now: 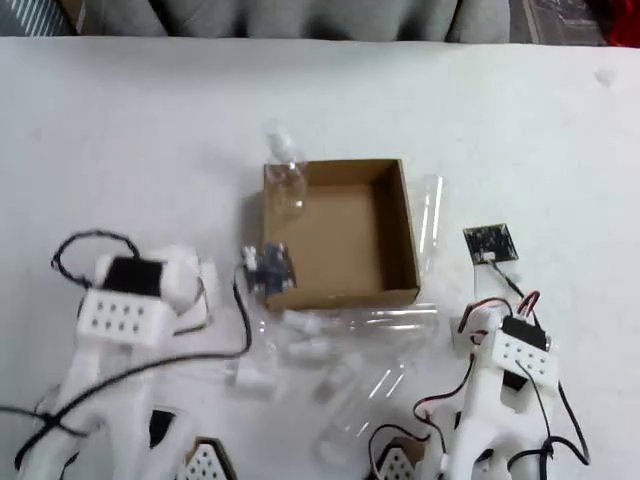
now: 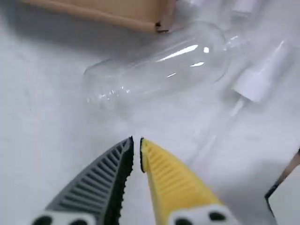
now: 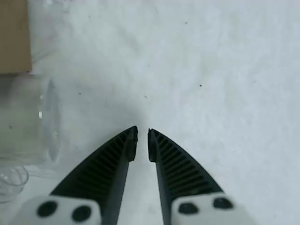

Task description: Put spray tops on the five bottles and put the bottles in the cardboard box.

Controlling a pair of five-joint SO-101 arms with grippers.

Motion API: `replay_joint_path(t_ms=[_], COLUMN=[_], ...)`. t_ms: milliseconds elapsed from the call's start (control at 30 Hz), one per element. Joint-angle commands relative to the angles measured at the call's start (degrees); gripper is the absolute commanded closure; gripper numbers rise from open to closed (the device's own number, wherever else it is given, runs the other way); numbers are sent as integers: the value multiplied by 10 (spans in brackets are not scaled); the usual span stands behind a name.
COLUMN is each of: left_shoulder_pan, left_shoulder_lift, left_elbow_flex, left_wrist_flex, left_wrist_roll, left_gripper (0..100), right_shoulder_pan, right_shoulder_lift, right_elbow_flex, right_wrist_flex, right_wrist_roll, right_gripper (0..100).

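Clear bottle [image 2: 154,70] lying, beyond left fingers [image 2: 110,171]

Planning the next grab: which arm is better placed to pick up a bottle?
Probably left: the left end effector points at a clear bottle lying just ahead, spray top beside it. The right end effector points at tabletop.

We get bright, even overhead light, and the white table [image 1: 150,130] is close to washed out in the high view. Shadows are soft. The left wrist view has a dim band on the table along the cardboard box [image 2: 108,11], and there's a faint grey patch around the right gripper [image 3: 142,133]. Hard white glare streaks run along the clear bottle [image 2: 159,65].
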Motion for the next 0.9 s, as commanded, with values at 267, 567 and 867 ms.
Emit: replay_joint_path(t_ms=[267,567,867], left_shoulder_pan=[54,112,130], left_shoulder_lift=[-230,-347,-347], left_elbow_flex=[135,213,255], left_wrist_flex=[-27,-92,-151], left_wrist_roll=[-146,-160,-156], left_gripper=[824,788,695], right_shoulder_pan=[-3,-3,-5], right_shoulder_lift=[-8,-8,-8], right_elbow_flex=[-3,-3,-3], right_wrist_flex=[-14,-15,-16], right_wrist_roll=[6,6,7], right_gripper=[980,980,980])
